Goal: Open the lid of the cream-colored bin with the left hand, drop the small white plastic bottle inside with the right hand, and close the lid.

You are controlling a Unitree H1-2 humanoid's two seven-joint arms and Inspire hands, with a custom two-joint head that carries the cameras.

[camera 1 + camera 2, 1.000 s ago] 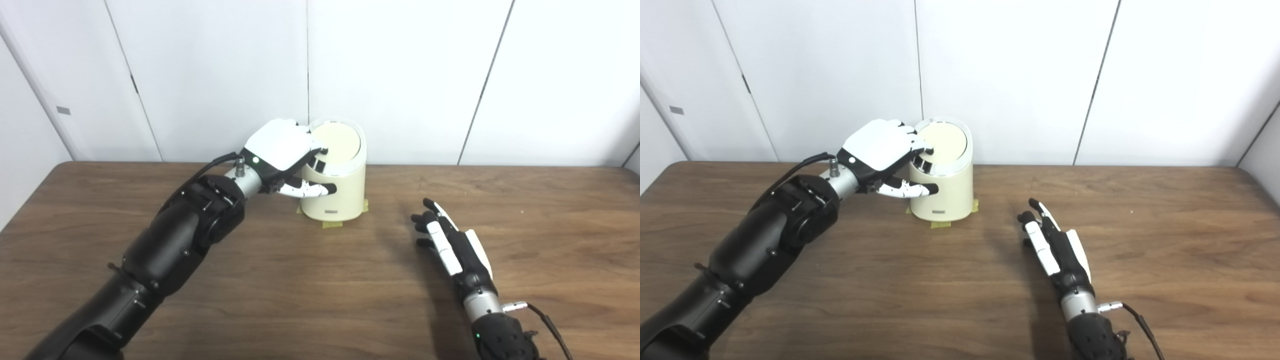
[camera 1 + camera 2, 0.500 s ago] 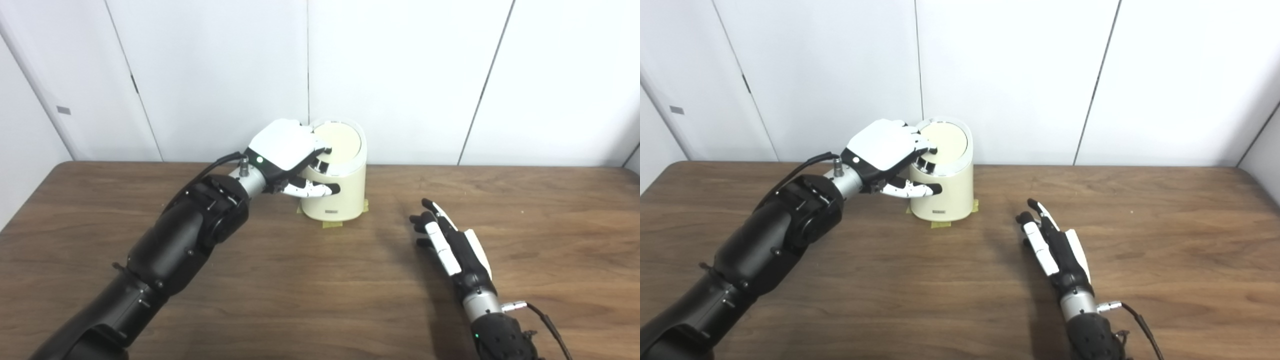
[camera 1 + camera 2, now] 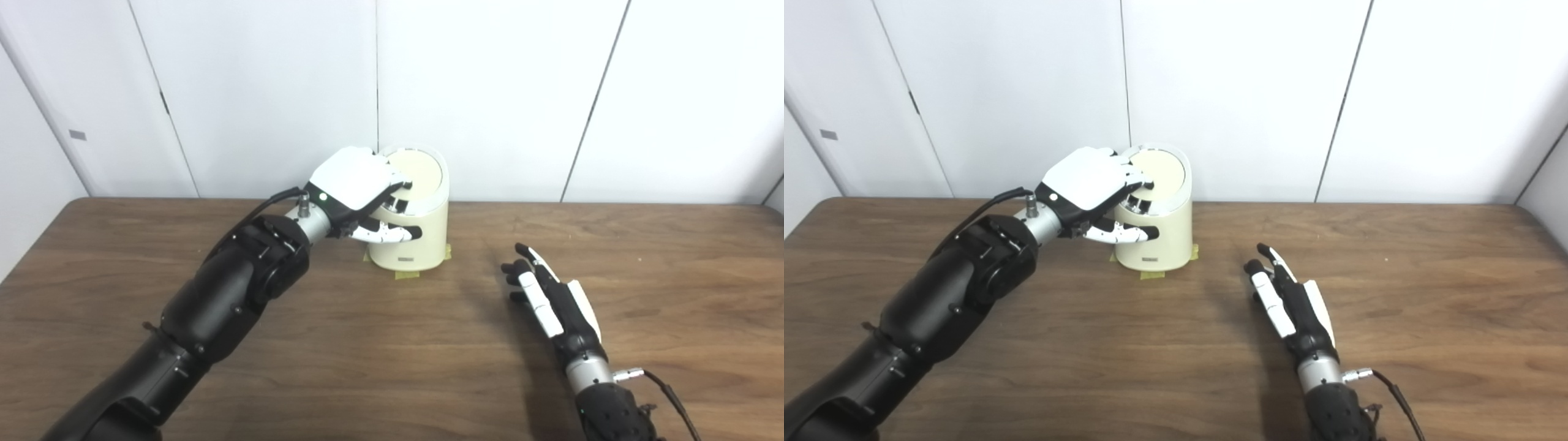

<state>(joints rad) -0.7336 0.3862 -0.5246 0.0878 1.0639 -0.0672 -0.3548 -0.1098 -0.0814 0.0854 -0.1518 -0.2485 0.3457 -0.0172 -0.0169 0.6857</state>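
The cream-colored bin [image 3: 425, 245] stands at the back middle of the table, its round tilted lid [image 3: 421, 173] down. My left hand [image 3: 354, 182] lies over the lid's left edge. Its fingertips [image 3: 401, 182] touch the lid and its thumb [image 3: 392, 233] reaches across the front of the bin's body; it holds nothing. My right hand [image 3: 548, 294] hovers partly open above the table right of the bin, turned on its edge with fingers stretched out and nothing in it. No small white bottle shows in either view.
Yellow tape [image 3: 405, 275] marks the bin's foot on the brown wooden table [image 3: 367, 349]. White wall panels [image 3: 490, 92] stand close behind the bin. A cable [image 3: 664, 389] trails from my right wrist.
My left hand has slid a little to the right, further over the lid. The lid stays down. The right hand has barely shifted.
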